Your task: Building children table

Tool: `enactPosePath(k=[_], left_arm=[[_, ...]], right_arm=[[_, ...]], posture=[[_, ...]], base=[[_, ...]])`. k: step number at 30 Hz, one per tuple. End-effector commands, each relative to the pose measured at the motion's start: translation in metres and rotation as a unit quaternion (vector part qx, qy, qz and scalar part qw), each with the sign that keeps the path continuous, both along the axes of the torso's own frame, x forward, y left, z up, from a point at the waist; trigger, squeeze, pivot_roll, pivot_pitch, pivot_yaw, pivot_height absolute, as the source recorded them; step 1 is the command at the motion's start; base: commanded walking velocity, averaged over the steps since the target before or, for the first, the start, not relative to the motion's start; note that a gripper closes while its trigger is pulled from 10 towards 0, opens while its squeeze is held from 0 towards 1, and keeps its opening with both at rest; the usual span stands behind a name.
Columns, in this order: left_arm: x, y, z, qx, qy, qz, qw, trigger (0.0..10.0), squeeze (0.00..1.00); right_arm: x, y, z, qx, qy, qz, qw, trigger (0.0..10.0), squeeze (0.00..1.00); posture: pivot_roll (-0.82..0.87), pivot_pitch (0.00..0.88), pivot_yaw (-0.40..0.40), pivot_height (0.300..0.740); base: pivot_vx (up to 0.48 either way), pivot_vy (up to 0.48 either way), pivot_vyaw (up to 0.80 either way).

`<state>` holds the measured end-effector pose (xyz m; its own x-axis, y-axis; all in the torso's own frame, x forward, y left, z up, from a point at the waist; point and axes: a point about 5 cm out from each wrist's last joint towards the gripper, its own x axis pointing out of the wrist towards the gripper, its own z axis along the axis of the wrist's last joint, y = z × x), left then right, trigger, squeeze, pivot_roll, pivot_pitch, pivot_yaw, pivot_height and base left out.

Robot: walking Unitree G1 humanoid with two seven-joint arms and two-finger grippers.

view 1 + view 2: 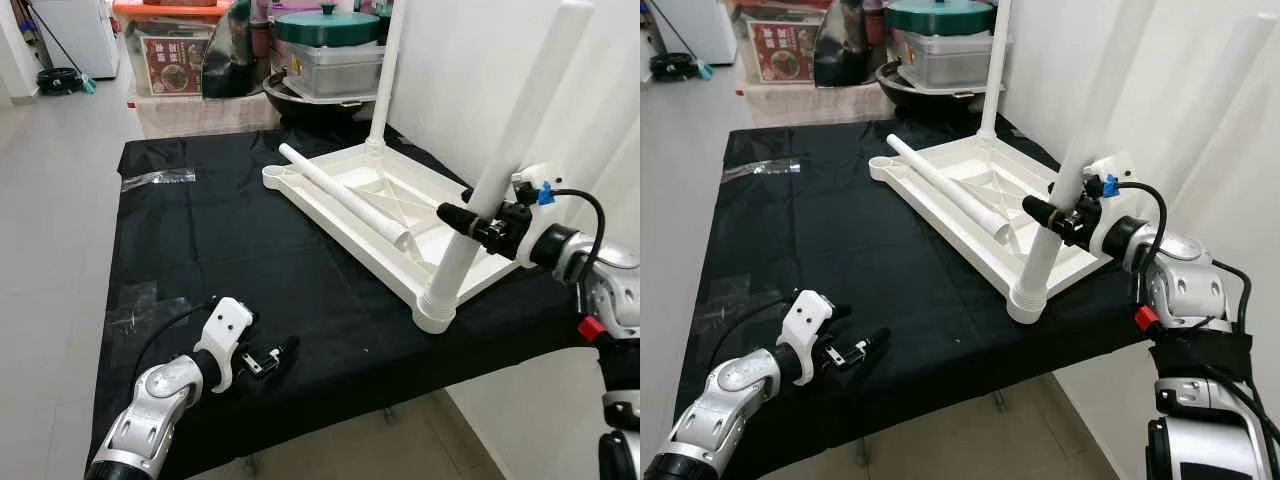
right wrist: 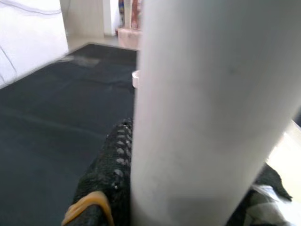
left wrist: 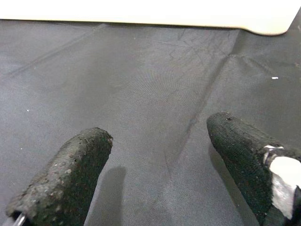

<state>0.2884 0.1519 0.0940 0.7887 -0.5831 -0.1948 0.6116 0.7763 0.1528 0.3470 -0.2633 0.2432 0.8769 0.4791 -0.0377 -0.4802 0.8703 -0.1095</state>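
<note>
A white children's table top point(image 1: 450, 235) lies upside down on a black cloth point(image 1: 220, 260). One white leg point(image 1: 386, 70) stands in its far corner socket. A second leg point(image 1: 515, 140) stands tilted in the near corner socket point(image 1: 436, 308), and my right gripper point(image 1: 468, 221) is shut on it; the right wrist view shows this leg point(image 2: 207, 117) against a black finger point(image 2: 110, 179). A third leg point(image 1: 345, 195) lies loose across the top. My left gripper point(image 1: 282, 353) hovers low over the cloth near the front edge, open and holding nothing, fingers point(image 3: 70, 174) apart.
A clear strip of tape lies at the cloth's far left. Storage boxes point(image 1: 170, 55) and a green-lidded pot point(image 1: 327, 28) are stacked behind the table. A white wall point(image 1: 470, 60) runs along the right. Tiled floor point(image 1: 50, 250) lies to the left.
</note>
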Motion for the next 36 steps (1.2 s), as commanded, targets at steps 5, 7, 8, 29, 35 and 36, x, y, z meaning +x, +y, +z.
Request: enactPosePath(k=[5, 7, 8, 29, 35, 36], left_arm=[[-0.004, 0.002, -0.003, 0.006, 0.005, -0.002, 1.0, 10.0, 0.0], [-0.004, 0.002, -0.003, 0.007, 0.006, -0.002, 1.0, 10.0, 0.0], [-0.004, 0.003, -0.003, 0.008, 0.006, -0.002, 1.0, 10.0, 0.0], [-0.002, -0.006, -0.003, 0.002, 0.003, -0.002, 1.0, 10.0, 0.0], [-0.003, -0.007, -0.004, 0.001, 0.005, -0.001, 1.0, 10.0, 0.0], [-0.003, -0.007, -0.004, 0.001, 0.005, -0.001, 1.0, 10.0, 0.0]], right_arm=[[-0.001, 0.0, -0.002, 0.007, -0.029, -0.034, 0.999, 0.0, 0.0], [-0.001, 0.002, -0.006, 0.012, -0.029, -0.047, 0.998, 0.0, 0.0], [0.0, 0.005, -0.014, 0.01, -0.021, -0.082, 0.996, 0.0, 0.0], [0.004, 0.099, -0.073, 0.068, 0.05, -0.466, 0.881, 10.0, 0.0], [0.004, 0.08, -0.057, 0.08, 0.013, -0.472, 0.878, 10.0, 1.0], [0.005, 0.076, -0.05, 0.091, 0.0, -0.456, 0.885, 10.0, 1.0]], posture=[[-0.01, 0.0, -0.087, 0.74], [-0.01, 0.0, -0.087, 0.74], [-0.01, 0.0, -0.086, 0.74], [-0.01, 0.0, -0.106, 0.74], [-0.01, 0.0, -0.104, 0.74], [-0.01, 0.0, -0.104, 0.74]], base=[[0.0, 0.0, 0.0], [0.0, 0.0, 0.0], [0.0, 0.0, 0.0], [0.0, 0.0, 0.0], [0.0, 0.0, 0.0], [0.0, 0.0, 0.0]])
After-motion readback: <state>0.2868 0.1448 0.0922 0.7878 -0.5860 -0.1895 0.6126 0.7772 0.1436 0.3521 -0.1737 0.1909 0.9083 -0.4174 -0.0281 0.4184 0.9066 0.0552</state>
